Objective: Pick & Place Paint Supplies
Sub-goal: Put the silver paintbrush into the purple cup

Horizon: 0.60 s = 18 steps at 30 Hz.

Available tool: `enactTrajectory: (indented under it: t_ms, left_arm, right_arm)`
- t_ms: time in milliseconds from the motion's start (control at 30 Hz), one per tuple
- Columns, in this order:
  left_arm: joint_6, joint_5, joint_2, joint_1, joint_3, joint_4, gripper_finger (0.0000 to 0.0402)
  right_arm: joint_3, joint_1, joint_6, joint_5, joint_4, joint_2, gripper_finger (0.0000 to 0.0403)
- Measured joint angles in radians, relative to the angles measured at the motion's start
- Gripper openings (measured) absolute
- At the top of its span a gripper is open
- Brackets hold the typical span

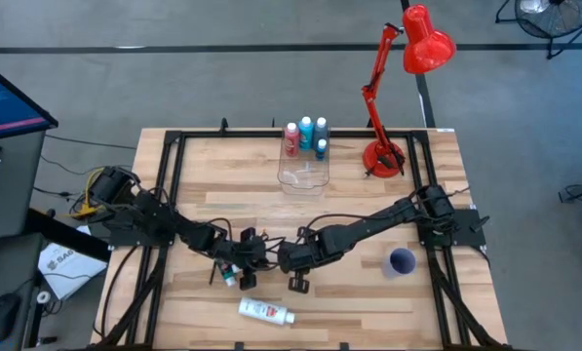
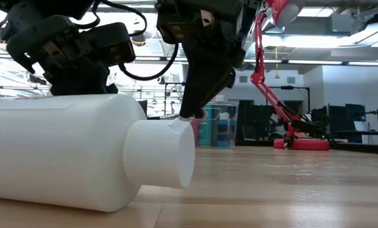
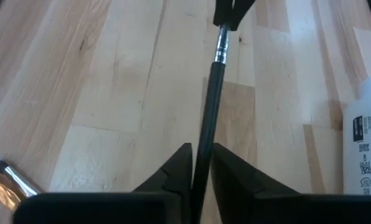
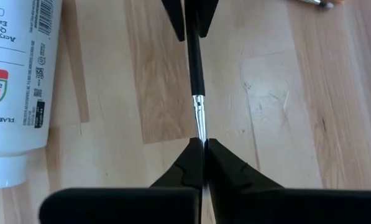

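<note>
Both grippers meet near the table's middle front, shut on one thin dark paintbrush (image 3: 211, 93) (image 4: 196, 68) that spans between them. My left gripper (image 3: 201, 168) (image 1: 254, 246) has the handle and my right gripper (image 4: 202, 155) (image 1: 289, 258) the silver ferrule end. A white paint bottle (image 1: 266, 312) (image 2: 68, 158) lies on its side near the front edge. A small blue-green bottle (image 1: 230, 278) sits on the table by the left gripper. Another brush (image 3: 11, 177) lies on the wood. Pink-red, teal and blue bottles (image 1: 305, 135) stand at the far edge. My left gripper pinches the brush's dark handle (image 3: 205, 146) between its two fingers. The fingers lie along the brush, which runs straight out from them to the right gripper. My right gripper pinches the brush at its silver ferrule (image 4: 201, 127), fingers along the brush, facing the left gripper.
A clear box (image 1: 303, 175) holds the upright bottles at the far middle. A purple cup (image 1: 401, 261) sits on the right side under the right arm. A red desk lamp (image 1: 383, 156) stands at the far right corner. Black frame rails run along both table sides.
</note>
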Motion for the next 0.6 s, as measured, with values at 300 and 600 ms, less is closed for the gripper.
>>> enactTrajectory:
  t_ms: [300,600]
  left_arm:
    - [-0.042,0.043,0.0,-0.001,0.0,-0.007,0.0008]
    - [-0.119,0.043,0.0,-0.001,0.0,-0.006,0.0007]
  right_arm:
    - [-0.001,-0.001,-0.002,0.008,-0.001,0.0,0.005]
    - [0.057,-0.007,0.016,0.006,-0.007,0.0,0.0103]
